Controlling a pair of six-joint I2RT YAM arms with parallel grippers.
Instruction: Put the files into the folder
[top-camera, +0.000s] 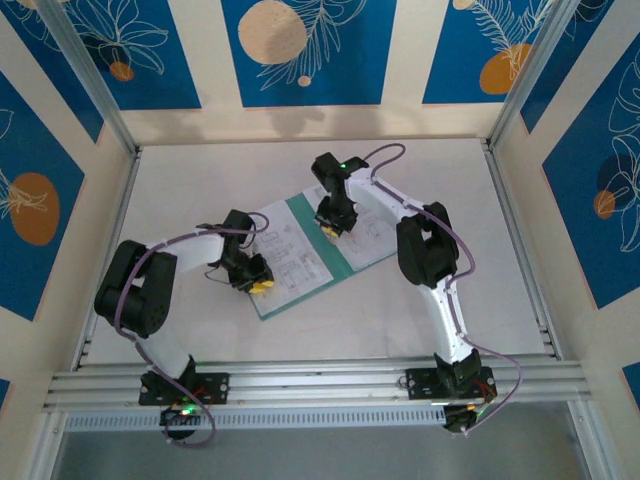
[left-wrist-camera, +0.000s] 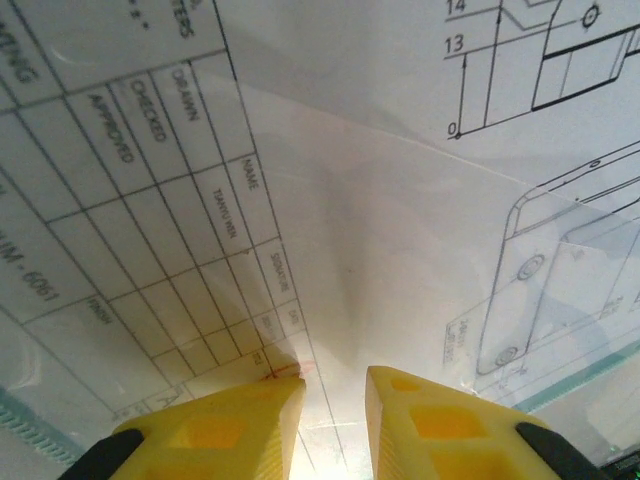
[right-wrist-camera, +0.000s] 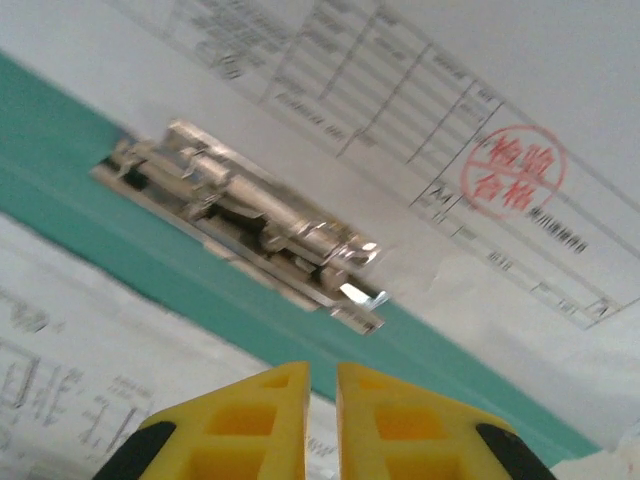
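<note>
The left jaws (left-wrist-camera: 335, 400) are sitting nearly closed with a thin gap, right over the files (left-wrist-camera: 400, 250). The right jaws (right-wrist-camera: 322, 405) are also almost closed, hovering by the metal clip (right-wrist-camera: 250, 225) of the open folder (top-camera: 305, 215) lying on the counter (top-camera: 200, 180).

Folder (top-camera: 338, 238) lies open at centre, teal spine running 11 to 5 o'clock; printed files (top-camera: 292, 262) cover both leaves.

The folder (top-camera: 300, 215) is teal-green, its metal clip (right-wrist-camera: 250, 225) shiny silver. The files (top-camera: 290, 262) are white with black drawings and tables, one bearing a red round stamp (right-wrist-camera: 515, 172). Both pincers have yellow fingers (left-wrist-camera: 240, 430) on a white table (top-camera: 200, 180)
</note>
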